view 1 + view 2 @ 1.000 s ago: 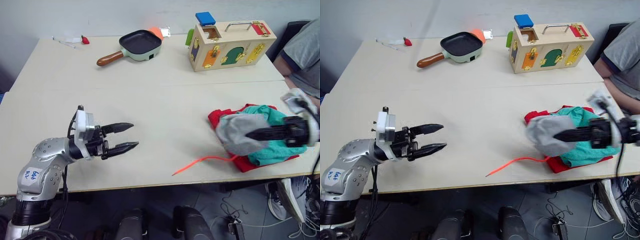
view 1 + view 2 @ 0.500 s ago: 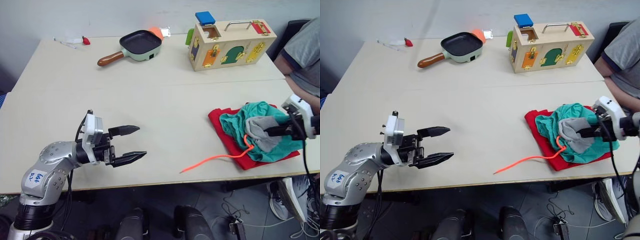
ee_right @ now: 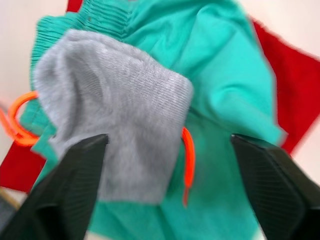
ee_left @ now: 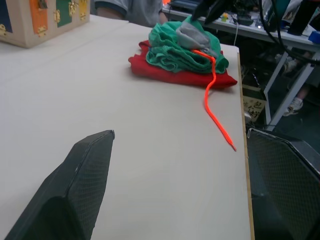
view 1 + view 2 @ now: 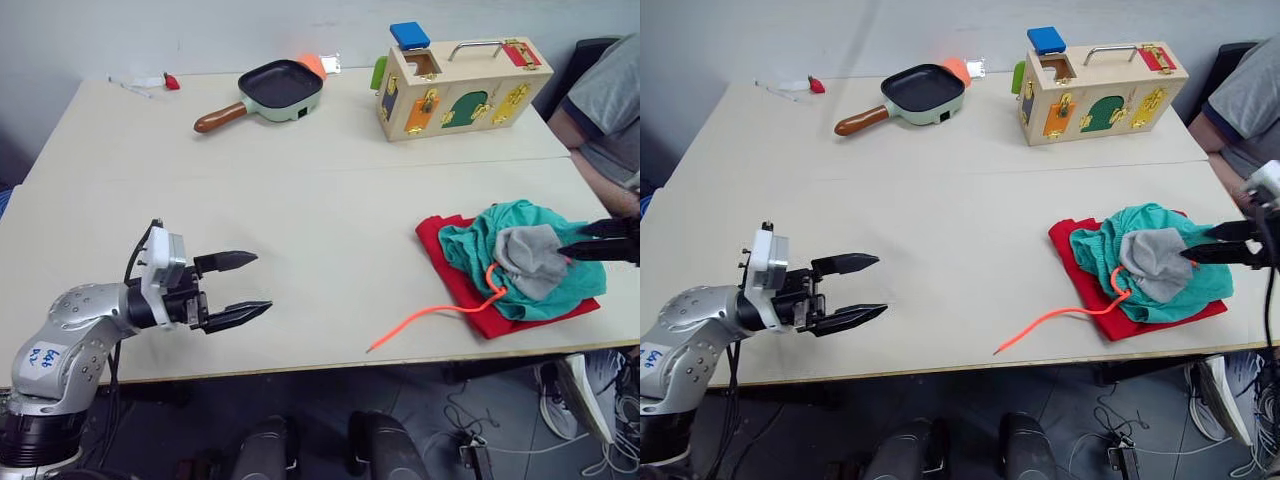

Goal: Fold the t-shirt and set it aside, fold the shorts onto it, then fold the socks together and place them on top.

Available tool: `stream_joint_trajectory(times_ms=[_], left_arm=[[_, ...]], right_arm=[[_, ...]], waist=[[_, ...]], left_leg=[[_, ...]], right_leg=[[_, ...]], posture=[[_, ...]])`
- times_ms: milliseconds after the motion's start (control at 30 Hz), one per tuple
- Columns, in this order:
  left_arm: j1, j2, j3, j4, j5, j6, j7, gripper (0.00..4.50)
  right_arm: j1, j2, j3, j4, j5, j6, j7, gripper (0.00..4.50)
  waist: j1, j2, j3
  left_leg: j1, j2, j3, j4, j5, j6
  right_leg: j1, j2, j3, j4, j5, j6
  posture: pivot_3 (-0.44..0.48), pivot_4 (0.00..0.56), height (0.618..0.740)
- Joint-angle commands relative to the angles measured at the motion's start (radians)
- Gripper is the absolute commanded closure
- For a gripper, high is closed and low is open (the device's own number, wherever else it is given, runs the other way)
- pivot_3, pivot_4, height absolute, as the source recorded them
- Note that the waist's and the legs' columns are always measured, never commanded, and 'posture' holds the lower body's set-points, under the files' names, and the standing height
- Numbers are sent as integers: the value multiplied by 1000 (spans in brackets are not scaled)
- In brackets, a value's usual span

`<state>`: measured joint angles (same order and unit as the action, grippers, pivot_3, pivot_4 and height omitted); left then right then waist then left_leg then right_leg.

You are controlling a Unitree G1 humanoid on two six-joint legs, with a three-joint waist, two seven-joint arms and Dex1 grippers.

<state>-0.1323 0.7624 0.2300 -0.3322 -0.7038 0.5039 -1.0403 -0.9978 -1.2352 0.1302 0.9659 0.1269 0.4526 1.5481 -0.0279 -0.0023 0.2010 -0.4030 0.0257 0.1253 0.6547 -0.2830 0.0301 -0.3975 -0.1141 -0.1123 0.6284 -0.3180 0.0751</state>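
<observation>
I see black pan [image 5: 279, 85] far back on table [image 5: 300, 200]; wooden toy box [image 5: 462, 87] beside; person's arm [image 5: 600, 110] at right.

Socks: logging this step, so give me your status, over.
Both grippers open: left gripper idle, right gripper just off the pile. Socks atop shorts, t-shirt underneath. Orange drawstring trailing over table.

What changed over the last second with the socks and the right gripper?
The right gripper let go of the socks and drew back toward the table edge, now open. The socks went from held above the pile to lying on the shorts, over the t-shirt. The left gripper stayed open over bare table; the drawstring shifted slightly.
</observation>
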Motion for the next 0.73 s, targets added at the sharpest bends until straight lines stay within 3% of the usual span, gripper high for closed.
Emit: stream_joint_trajectory(times_ms=[33, 100, 200, 300, 400, 533, 733], left_arm=[[37, 45, 64, 38, 15, -27, -33, 0], [60, 64, 83, 65, 67, -87, -41, 0], [107, 79, 98, 92, 141, -183, -50, 0], [157, 73, 106, 129, 240, -296, -18, 0], [206, 66, 116, 188, 310, -395, -5, 0], [299, 62, 160, 197, 348, -470, 13, 0], [355, 53, 201, 155, 339, -485, 41, 0]], right_arm=[[83, -43, -59, -179, 148, 23, 66, 8], [161, 2, -132, -297, 215, -17, 60, 8], [311, 179, -239, -487, 304, -176, -5, 8], [454, 350, -248, -645, 321, -360, -23, 8], [514, 500, -234, -761, 324, -408, -121, 8], [583, 620, -153, -714, 227, -652, -105, 8], [558, 667, -141, -575, 194, -801, -115, 8]], waist=[[-3, 0, 0], [-7, 0, 0], [-11, -2, -1], [1, -2, -1], [6, 0, 0], [4, -4, -2], [0, -4, -2]], left_leg=[[0, 0, 0, 0, 0, 0], [1, 1, 1, 0, -1, -1], [4, 4, 4, -2, -2, -2], [8, 4, 5, -5, -2, -2], [7, 4, 5, -6, -2, -2], [7, 4, 5, -4, -2, -2], [9, 3, 5, -4, -3, 1]], right_leg=[[0, 0, 0, 0, 0, 0], [0, 0, -1, 0, 0, -1], [1, 0, -5, 0, 2, -3], [2, 0, -6, 1, 3, -4], [0, -1, -7, 2, 3, -4], [1, -1, -6, 2, 3, -3], [4, -3, -5, 1, 5, -2]], posture=[[0, 150, 740], [0, 150, 740], [0, 150, 740], [0, 150, 740], [0, 150, 740], [0, 150, 740], [0, 150, 740]])
